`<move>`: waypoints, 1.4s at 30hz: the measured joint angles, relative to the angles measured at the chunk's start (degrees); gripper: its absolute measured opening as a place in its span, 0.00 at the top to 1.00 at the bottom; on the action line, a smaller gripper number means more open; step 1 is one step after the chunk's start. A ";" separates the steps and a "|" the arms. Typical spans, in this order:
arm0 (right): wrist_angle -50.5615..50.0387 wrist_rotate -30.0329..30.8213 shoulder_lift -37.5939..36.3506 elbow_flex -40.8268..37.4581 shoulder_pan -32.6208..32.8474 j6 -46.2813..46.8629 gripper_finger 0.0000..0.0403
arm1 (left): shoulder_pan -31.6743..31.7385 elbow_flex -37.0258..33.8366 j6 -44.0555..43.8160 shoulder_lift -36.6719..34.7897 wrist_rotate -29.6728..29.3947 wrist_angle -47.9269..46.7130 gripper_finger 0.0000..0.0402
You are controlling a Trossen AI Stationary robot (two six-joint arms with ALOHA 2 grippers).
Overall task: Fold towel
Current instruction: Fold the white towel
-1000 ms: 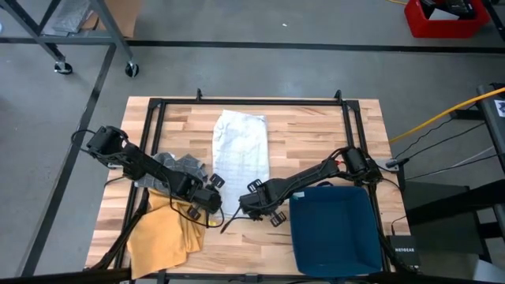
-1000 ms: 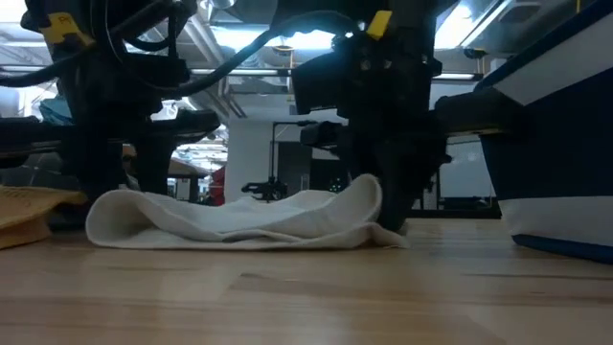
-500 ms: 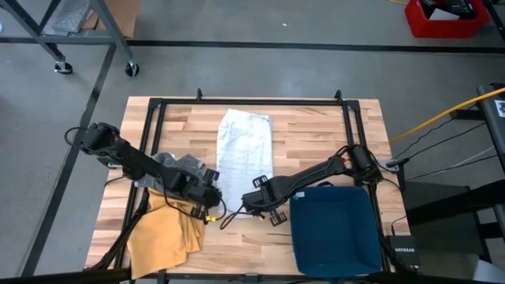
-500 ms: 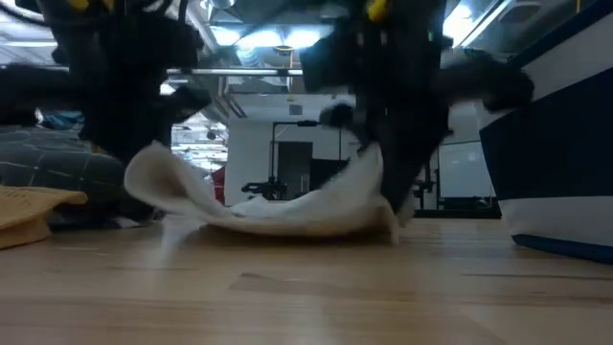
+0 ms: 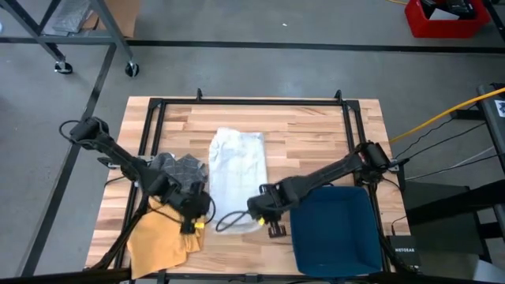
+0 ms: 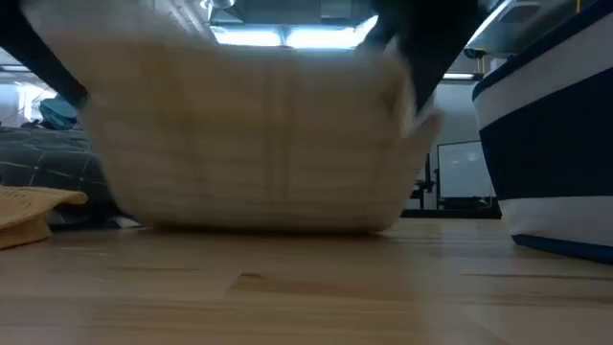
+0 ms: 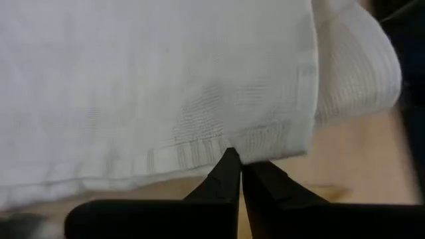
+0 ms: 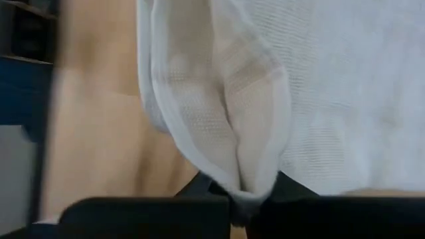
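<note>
Both grippers clamped on white waffle-weave towel [image 5: 235, 170] at its near hem — left gripper [image 5: 199, 222], right gripper [image 5: 262, 213]. Towel mid-table; bare wood on the far side — blue bin [image 5: 335, 229] near-right.

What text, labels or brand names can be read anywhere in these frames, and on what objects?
"NETGEAR": white lettering on the small black box at the table's right edge, near the dark blue plastic bin in the high view.
No readable text on the white woven towel, the yellow cloth or the grey cloth.
</note>
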 joint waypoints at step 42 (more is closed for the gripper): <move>-10.96 23.28 -0.01 8.90 -24.39 -12.96 0.97 | 14.74 4.08 -12.87 0.15 -31.94 -22.11 1.00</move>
